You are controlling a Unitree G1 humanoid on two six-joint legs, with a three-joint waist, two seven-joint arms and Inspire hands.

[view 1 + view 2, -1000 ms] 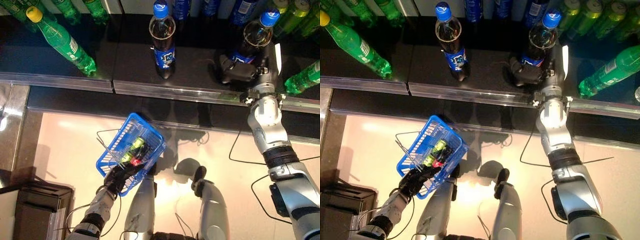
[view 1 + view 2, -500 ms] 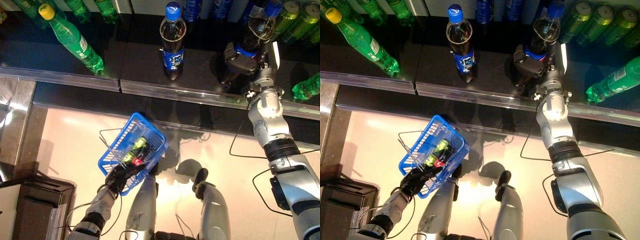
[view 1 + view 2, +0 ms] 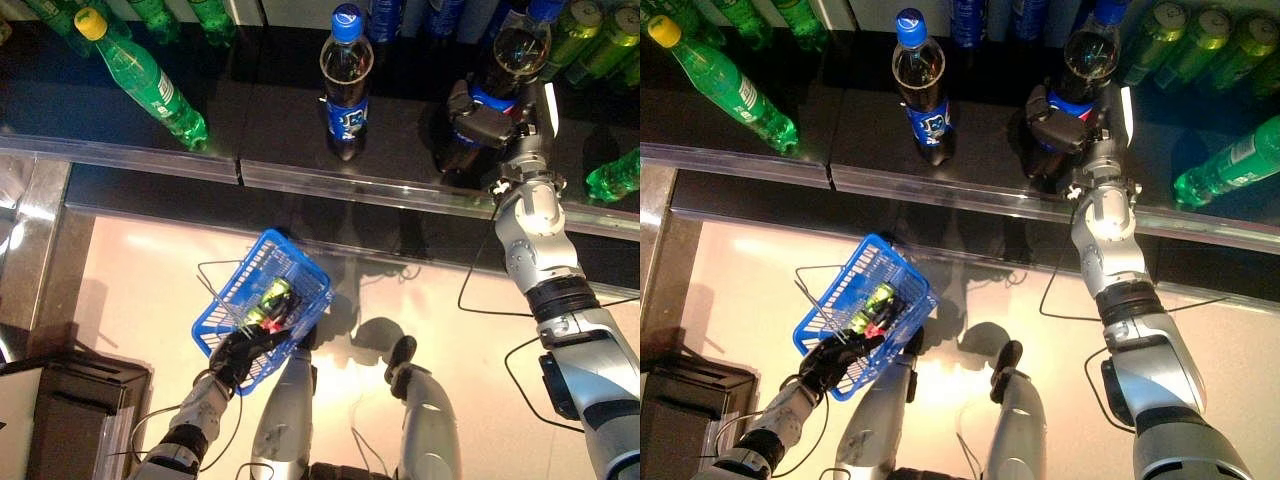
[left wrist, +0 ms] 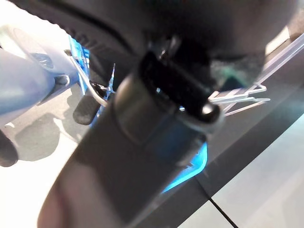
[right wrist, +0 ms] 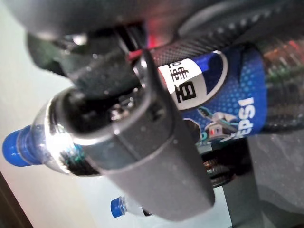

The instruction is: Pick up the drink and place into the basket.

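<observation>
- On the dark shelf, at 1 o'clock in the eye views, the right hand is wrapped around the cola, which stands upright, cap up.
- Its label shows best in the right wrist view.
- At 7 o'clock, the left hand clasps the blue basket; cans lie inside.

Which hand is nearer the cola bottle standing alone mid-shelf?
Right. The right hand grips another cola bottle beside the lone cola bottle; the left hand holds the blue basket below the shelf.
</observation>
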